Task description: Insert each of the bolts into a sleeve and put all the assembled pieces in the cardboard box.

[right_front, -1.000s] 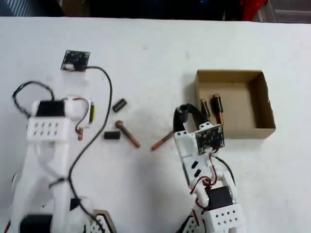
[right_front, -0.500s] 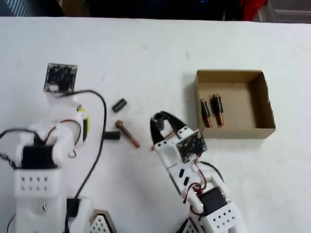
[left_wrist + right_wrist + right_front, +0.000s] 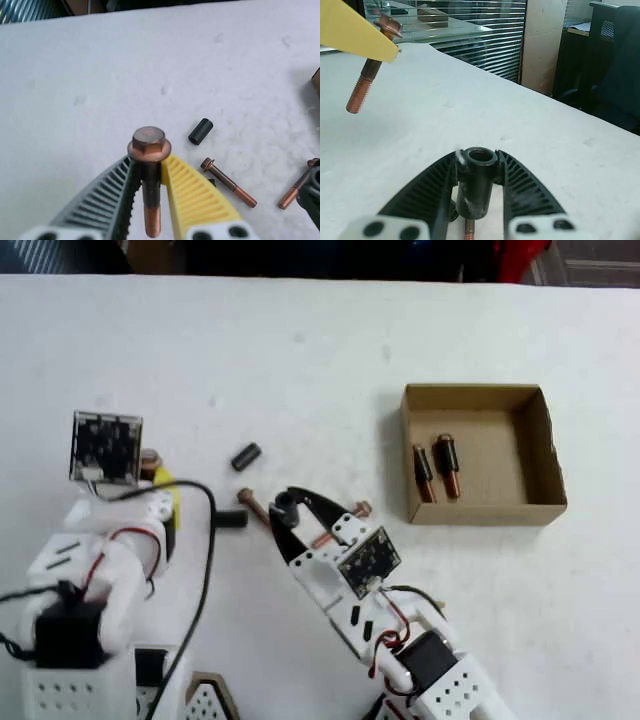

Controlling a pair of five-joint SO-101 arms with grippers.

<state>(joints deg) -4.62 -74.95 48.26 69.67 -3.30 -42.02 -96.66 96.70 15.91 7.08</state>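
My left gripper (image 3: 149,164) is shut on a copper bolt (image 3: 149,144), held upright with its head up, above the table at the left (image 3: 155,480). My right gripper (image 3: 477,161) is shut on a black sleeve (image 3: 476,192) with its bore facing up, near the table's middle (image 3: 288,512). The held bolt (image 3: 369,75) hangs to one side of that sleeve and well apart from it. Two loose bolts (image 3: 250,502) (image 3: 345,523) and two loose sleeves (image 3: 246,456) (image 3: 232,519) lie on the table. The cardboard box (image 3: 480,515) holds two assembled pieces (image 3: 424,472) (image 3: 447,465).
A black cable (image 3: 208,540) runs from the left arm across the table beside the loose sleeve. The box stands to the right of the right arm. White tabletop (image 3: 330,350) stretches open towards the far edge.
My right gripper swung left from beside the box to the table's middle, sleeve in its grip. My left arm drew back towards the near left and now holds the bolt upright.
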